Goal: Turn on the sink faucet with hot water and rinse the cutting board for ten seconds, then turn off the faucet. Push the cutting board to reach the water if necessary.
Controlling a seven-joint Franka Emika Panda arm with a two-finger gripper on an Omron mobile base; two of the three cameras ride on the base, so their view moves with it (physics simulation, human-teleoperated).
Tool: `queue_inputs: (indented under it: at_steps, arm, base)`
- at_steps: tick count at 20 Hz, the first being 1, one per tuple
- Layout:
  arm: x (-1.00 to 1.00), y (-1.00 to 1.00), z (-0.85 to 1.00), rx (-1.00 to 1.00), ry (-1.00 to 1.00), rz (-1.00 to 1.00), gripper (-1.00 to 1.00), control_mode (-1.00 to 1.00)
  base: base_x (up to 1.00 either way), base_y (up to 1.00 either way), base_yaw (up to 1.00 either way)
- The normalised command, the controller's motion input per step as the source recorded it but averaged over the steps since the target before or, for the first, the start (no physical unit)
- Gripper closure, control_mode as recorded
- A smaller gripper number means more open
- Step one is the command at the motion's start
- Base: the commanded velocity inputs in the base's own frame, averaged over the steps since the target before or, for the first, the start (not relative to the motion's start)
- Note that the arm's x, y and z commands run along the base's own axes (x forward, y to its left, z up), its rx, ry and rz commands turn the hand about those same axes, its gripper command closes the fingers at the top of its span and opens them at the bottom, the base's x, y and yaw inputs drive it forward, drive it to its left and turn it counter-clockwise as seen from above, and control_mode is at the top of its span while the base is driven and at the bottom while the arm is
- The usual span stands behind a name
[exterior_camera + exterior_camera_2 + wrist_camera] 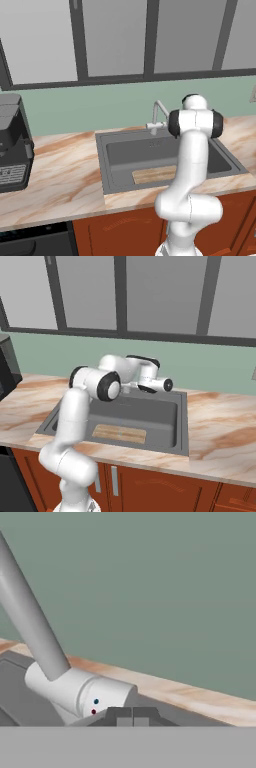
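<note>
We see the faucet (pixel 157 116) at the back rim of the sink (pixel 102 155) — a small light-grey tap with a thin angled spout rising from a stubby base. In the hand view the faucet (pixel 60 677) is close up: a pale cylinder lying on its side with a blue dot and a red dot on its curved side near the right end, and a long grey tube slanting up and left from it. The gripper (pixel 132 716) sits just in front of that end, its two dark tips pressed together, closed on nothing we can make out. Whether the tips touch the tap we cannot tell.

The sink is a dark-grey rectangular basin with a flat grey rim, set in the marbled peach counter (pixel 60 185). Inside it, on the floor near the front wall, lies the board (pixel 119 433) — flat, light tan, with visible grain. From the left base view the board (pixel 152 175) is partly hidden behind the arm (pixel 192 165).

At the left end of the counter stands a dark machine (pixel 12 145), well apart from the sink. A pale green wall (pixel 215 368) runs behind, under grey-framed panels.
</note>
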Motion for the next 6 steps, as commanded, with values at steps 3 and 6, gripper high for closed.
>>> queue_inputs:
  at_steps: [3, 6]
  arm:
    - [-0.05, 0.39, 0.00, 0.00, 0.00, 0.00, 1.00, -1.00]
    - [0.00, 0.13, 0.00, 0.00, 0.00, 0.00, 1.00, -1.00]
  base:
    - [0.00, 0.00, 0.00]
    - [0.00, 0.00, 0.00]
